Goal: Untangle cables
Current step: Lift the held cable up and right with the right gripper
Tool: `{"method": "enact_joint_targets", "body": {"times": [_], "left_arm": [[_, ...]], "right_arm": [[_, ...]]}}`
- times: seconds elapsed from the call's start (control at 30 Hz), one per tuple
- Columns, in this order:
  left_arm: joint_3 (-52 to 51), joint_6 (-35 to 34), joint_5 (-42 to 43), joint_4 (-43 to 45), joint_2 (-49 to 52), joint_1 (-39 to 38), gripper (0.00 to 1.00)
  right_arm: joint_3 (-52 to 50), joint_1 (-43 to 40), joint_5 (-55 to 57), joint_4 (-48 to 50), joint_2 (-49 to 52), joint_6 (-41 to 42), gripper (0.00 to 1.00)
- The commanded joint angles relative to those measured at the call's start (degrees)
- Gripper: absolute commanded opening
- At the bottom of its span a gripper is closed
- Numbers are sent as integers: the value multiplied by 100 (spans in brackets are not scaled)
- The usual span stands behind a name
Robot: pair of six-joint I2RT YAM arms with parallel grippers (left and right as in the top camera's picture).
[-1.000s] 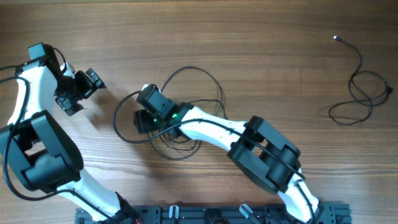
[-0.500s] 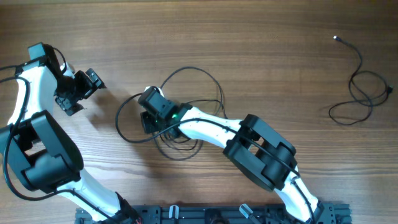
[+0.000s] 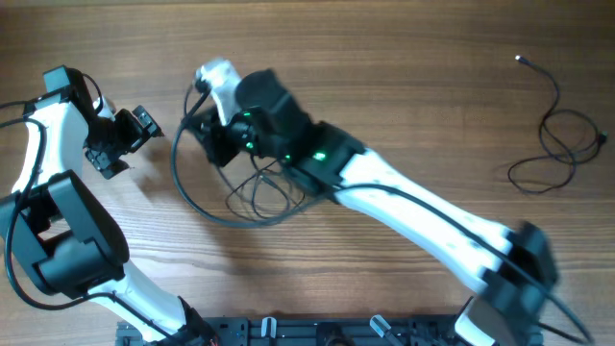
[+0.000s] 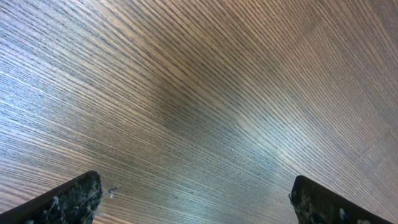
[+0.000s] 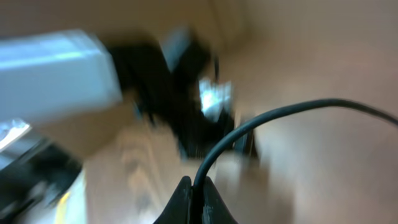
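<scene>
Overhead: fixed, looking straight down, far enough back to take in the whole desk (image 3: 404, 58) and both arms, bases at the bottom edge.

Left wrist: close above bare wood, its own fingertips (image 4: 71, 199) wide apart in the lower corners. That patch lies by the left pincer (image 3: 133, 142) in the overhead.

Right wrist: very near, blurred, looking out past fingertips (image 5: 186, 202) pinched on a cable (image 5: 267, 118). The overhead shows the right pincer (image 3: 207, 135) mid-desk.

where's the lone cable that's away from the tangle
In the overhead view the lone cable lies curled near the table's far right edge, far from the tangle left of centre.
</scene>
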Motion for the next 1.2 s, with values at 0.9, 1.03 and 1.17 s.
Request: {"method": "enact_joint_targets", "body": {"times": [0.9,1.03,1.17], "left_arm": [[37,-11,-57,15,-114,7,100],[37,-11,-57,13,-114,7,100],[37,-11,-57,15,-114,7,100]], "right_arm": [[103,-1937,4199,-1572,-984,-3783,4],[103,-2566,3803,-334,-988,-3781,4],[103,-3383,2581,-68,-925,-3480,4]]}}
